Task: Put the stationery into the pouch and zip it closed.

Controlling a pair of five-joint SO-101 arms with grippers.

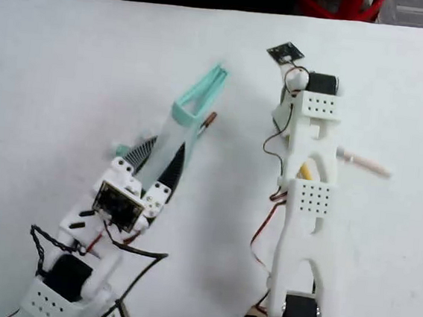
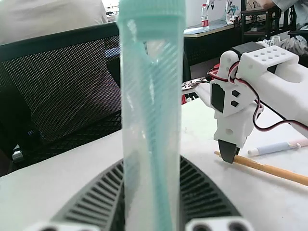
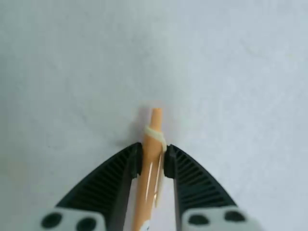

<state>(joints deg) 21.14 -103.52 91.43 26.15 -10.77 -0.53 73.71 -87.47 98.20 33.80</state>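
Note:
A long, translucent teal pouch (image 1: pixel 194 108) is held off the table, with my left gripper (image 1: pixel 162 160) shut on its near end. In the left wrist view the pouch (image 2: pixel 151 96) stands straight out from between the ribbed fingers (image 2: pixel 96 202). My right gripper (image 3: pixel 153 155) points down at the table and is shut on an orange pen (image 3: pixel 153 139). From the left wrist view that gripper (image 2: pixel 227 155) touches the orange pen (image 2: pixel 274 170), which lies along the table. A white and pink pen (image 1: pixel 362 162) lies just right of the right arm. A brown tip (image 1: pixel 210 119) shows beside the pouch.
The white table (image 1: pixel 69 77) has open room on the left and far right. Behind its far edge stand a black mesh chair (image 2: pixel 62 91) and room clutter. Loose cables (image 1: pixel 135 252) trail near the left arm's base.

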